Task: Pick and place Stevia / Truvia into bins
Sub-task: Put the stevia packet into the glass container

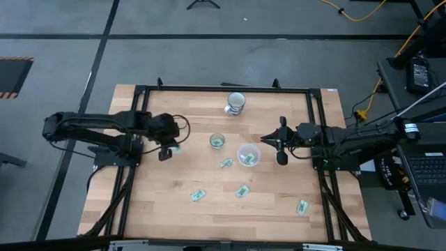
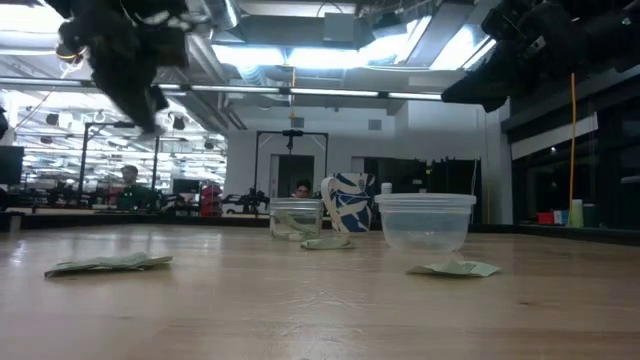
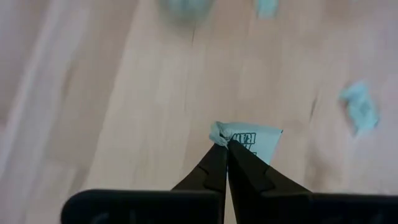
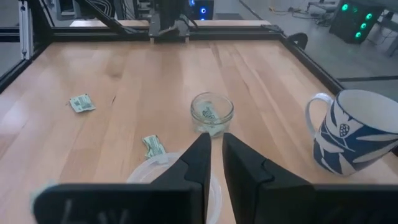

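The left hand (image 3: 225,146) pinches a light-green sweetener packet (image 3: 252,142) above the tabletop (image 1: 160,202); its dark print is too small to read. The right hand (image 4: 215,152) hovers over the white plastic cup (image 1: 248,155), fingers slightly apart, holding nothing. Beside it, the glass cup (image 1: 217,141) contains one packet. Four more packets lie scattered nearby.

glass cup (image 1: 217,141), plastic cup (image 1: 249,155) mid-table

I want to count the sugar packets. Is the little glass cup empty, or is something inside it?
Not empty. The small clear glass cup stands upright with a green-and-white packet inside it, seen through the glass in the right wrist view and from above.
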